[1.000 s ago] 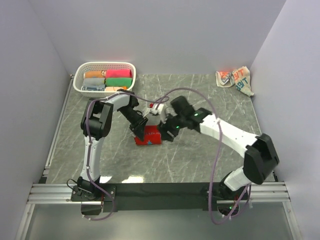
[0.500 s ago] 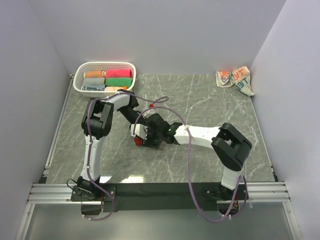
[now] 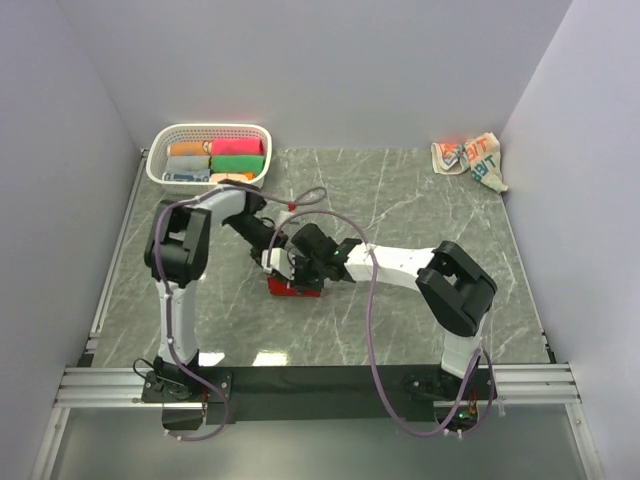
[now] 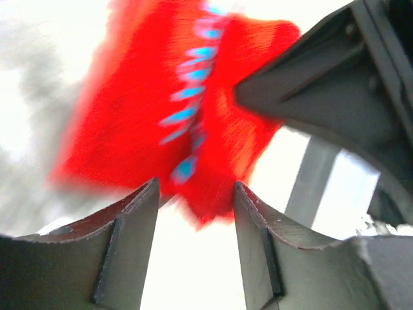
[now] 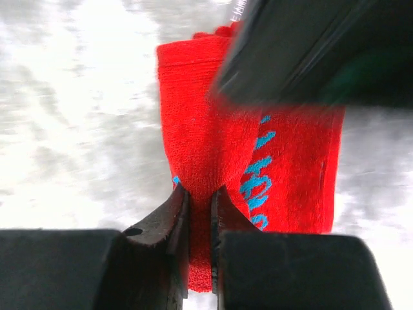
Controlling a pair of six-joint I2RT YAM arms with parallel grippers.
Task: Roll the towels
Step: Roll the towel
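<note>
Your right gripper (image 5: 199, 201) has swung in and clamped a fold of the red terry towel with blue print (image 3: 293, 288), mid-table between the arms. Your left gripper (image 4: 195, 192) just released, jaws apart. It looks like a regrip, so the roll isn't finished. The cream lettered towel (image 3: 468, 158) is still unrolled in the far-right corner.

left end effector (image 4: 195, 186) crowds the red towel (image 4: 142, 116).

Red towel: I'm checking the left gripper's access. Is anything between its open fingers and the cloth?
Nothing visible. The left gripper faces the red towel directly; the right gripper, pinching a fold, sits alongside, not between.
</note>
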